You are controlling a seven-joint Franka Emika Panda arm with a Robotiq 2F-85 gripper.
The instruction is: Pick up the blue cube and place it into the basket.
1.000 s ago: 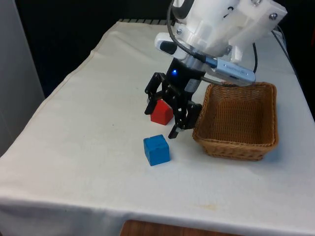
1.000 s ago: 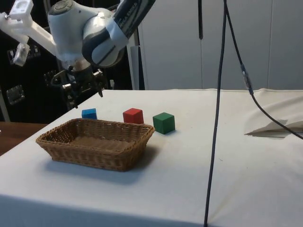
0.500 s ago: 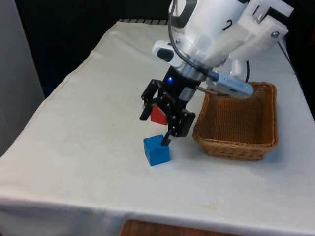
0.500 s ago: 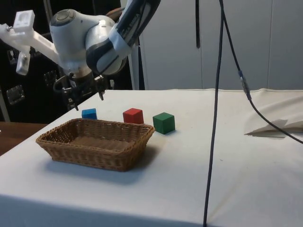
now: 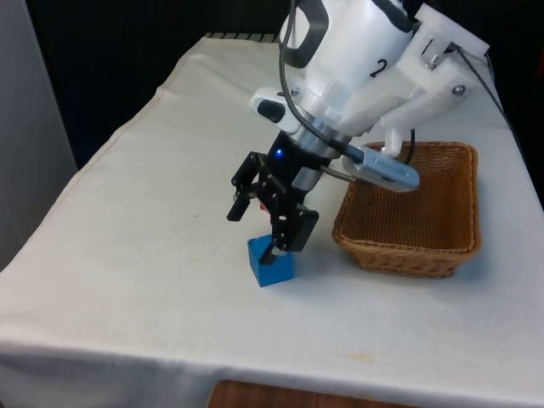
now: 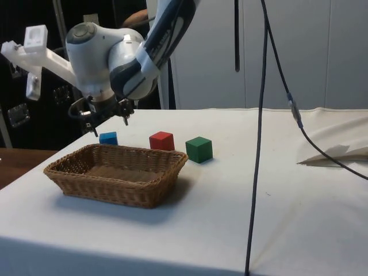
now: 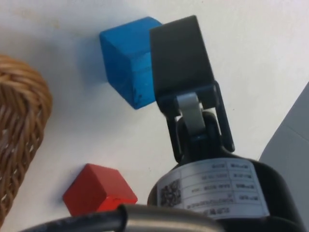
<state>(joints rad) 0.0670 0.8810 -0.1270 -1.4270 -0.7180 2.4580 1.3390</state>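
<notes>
The wicker basket point(image 5: 414, 212) sits empty on the white tablecloth point(image 5: 153, 246) and serves as the marker here: the blue cube point(image 5: 272, 265) rests on the cloth just beside the basket, on the front view's left of it, and the black gripper point(image 5: 253, 228) hangs over that cube with its fingers spread apart, holding nothing. One finger point(image 7: 179, 67) stands close against a side of the cube; whether it touches is hard to tell. This looks like the approach step, with the grasp not yet made; the next move probably calls for centring the open fingers astride the cube, lowering, and closing on opposite faces before lifting toward the basket. A red cube point(image 6: 161, 141) lies near the basket's far rim, with a green cube point(image 6: 199, 149) just past it. Dark cabinets stand behind the table in the side view.
</notes>
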